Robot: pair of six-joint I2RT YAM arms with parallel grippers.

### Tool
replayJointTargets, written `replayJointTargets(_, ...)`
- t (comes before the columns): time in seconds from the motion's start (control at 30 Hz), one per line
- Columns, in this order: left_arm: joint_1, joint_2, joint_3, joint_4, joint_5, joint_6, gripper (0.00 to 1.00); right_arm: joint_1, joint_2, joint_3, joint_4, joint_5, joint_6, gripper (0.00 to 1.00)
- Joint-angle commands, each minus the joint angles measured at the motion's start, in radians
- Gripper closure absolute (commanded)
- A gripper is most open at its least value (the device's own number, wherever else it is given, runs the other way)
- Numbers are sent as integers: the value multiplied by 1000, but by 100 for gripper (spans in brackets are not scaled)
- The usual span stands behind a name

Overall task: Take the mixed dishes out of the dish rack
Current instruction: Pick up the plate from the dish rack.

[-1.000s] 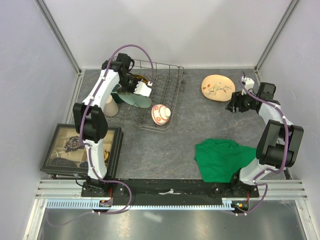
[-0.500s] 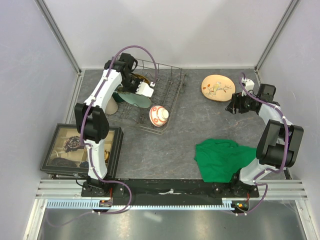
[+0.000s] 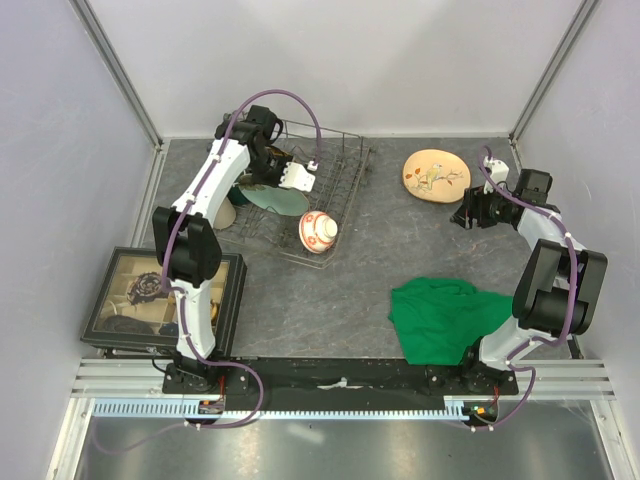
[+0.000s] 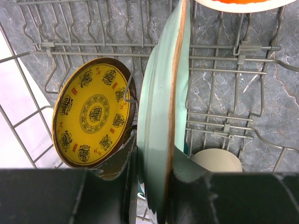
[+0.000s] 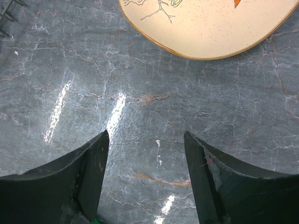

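Ceramic by its look, the pale mint-green plate (image 3: 272, 198) seemed stiff, slick and breakable. From above, it stood in the dish rack (image 3: 352, 165) at the left gripper (image 3: 283, 185), with one red-and-white bowl (image 3: 319, 231); one cream plate (image 3: 436, 174) lay on the table (image 3: 360, 280), well apart. The left wrist view showed the jaws pinching its rim, a sound hold, beside one yellow-patterned plate (image 4: 93, 116). The right wrist view showed the right gripper (image 5: 145, 154) spread, empty.

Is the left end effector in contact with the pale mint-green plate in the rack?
Touching. In the left wrist view the left end effector clamps the pale mint-green plate, one finger against each face, no gap visible.
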Motion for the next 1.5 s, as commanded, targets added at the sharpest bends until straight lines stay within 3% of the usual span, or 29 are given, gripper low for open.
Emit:
replayJointTargets(0.0, -7, -34, 54, 11, 15, -39, 98, -4, -16, -3, 27, -43, -14, 27)
replayJointTargets(1.1, -4, -220, 94, -75, 18, -85, 98, -6, -110, 13, -39, -52, -29, 27)
replayJointTargets(1.47, -3, -356, 97, 14, 193, -329, 98, 6, -252, 95, -159, -141, -3, 23)
